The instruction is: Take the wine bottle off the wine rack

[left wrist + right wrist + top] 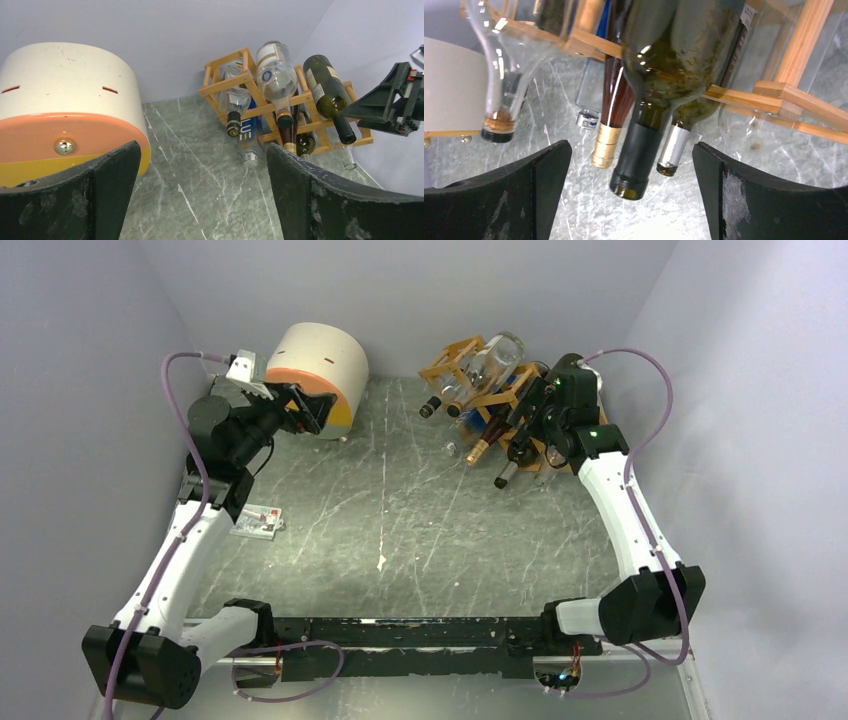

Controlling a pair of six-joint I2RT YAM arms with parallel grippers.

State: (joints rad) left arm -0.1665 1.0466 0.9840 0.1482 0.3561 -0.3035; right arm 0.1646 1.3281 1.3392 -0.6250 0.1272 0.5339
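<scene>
The orange-tan wooden wine rack (462, 358) stands at the back right, with several bottles lying in its cells; it also shows in the left wrist view (218, 85) and the right wrist view (791, 92). A dark green wine bottle (664, 70) with a black-capped neck points out of the rack toward my right gripper (630, 147). That gripper is open, its jaws either side of the neck tip and not touching it. The bottle also shows in the left wrist view (325, 92). My left gripper (310, 410) is open and empty, in front of the cylinder.
A cream and orange cylinder (318, 368) lies at the back left. The rack also holds a clear bottle (274, 70), a gold-capped bottle (606, 145) and a silver-capped one (672, 150). A small flat packet (258, 522) lies by the left arm. Walls close three sides.
</scene>
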